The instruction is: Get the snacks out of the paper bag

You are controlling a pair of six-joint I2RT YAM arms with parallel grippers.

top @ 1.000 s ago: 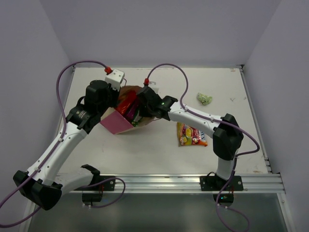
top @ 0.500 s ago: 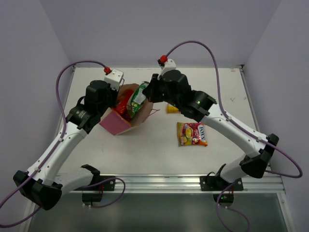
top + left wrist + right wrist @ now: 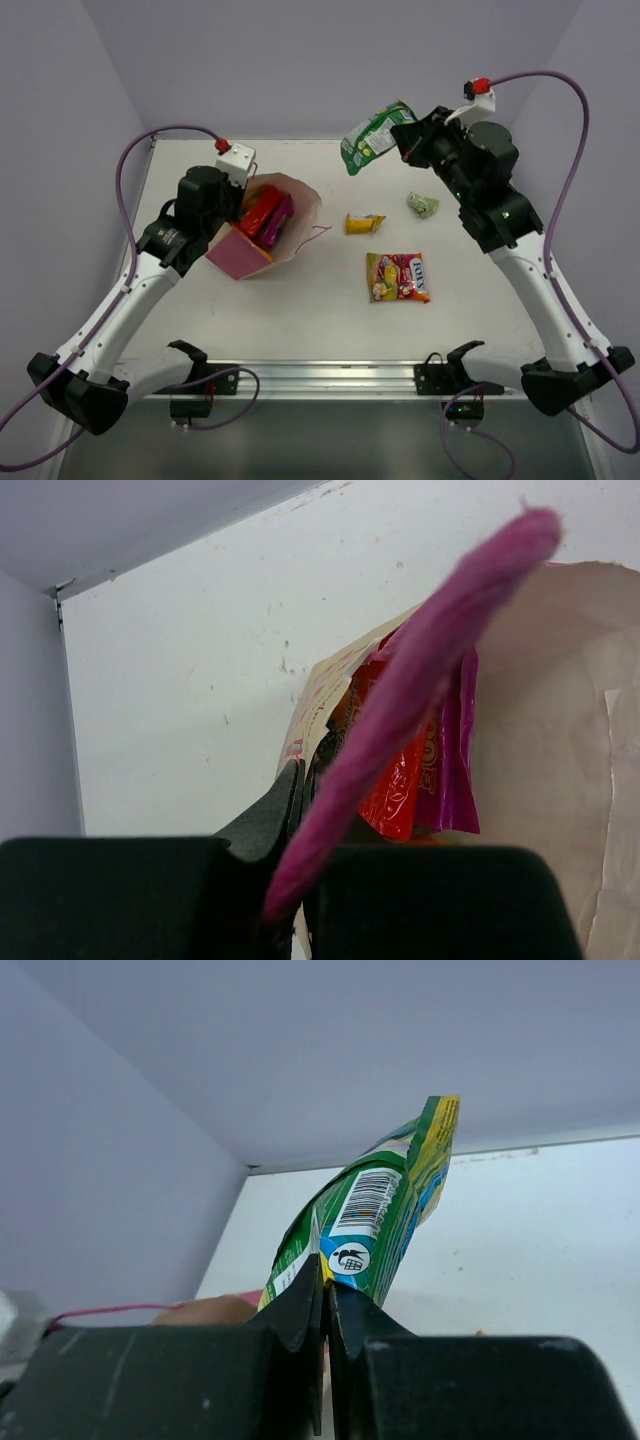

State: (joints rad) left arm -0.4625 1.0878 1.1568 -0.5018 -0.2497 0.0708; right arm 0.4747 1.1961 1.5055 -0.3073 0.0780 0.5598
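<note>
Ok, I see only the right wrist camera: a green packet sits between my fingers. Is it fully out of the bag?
Observer: Yes. From above, the green packet hangs in the air from the right gripper, well apart from the paper bag.
Operator: What lies outside the bag?
Observer: Three snacks lie on the table: a yellow packet, a yellow-red candy bag and a pale green piece.
Operator: And the left arm?
Observer: The left gripper is shut on the bag's pink edge. A red packet and a magenta packet are inside.
</note>
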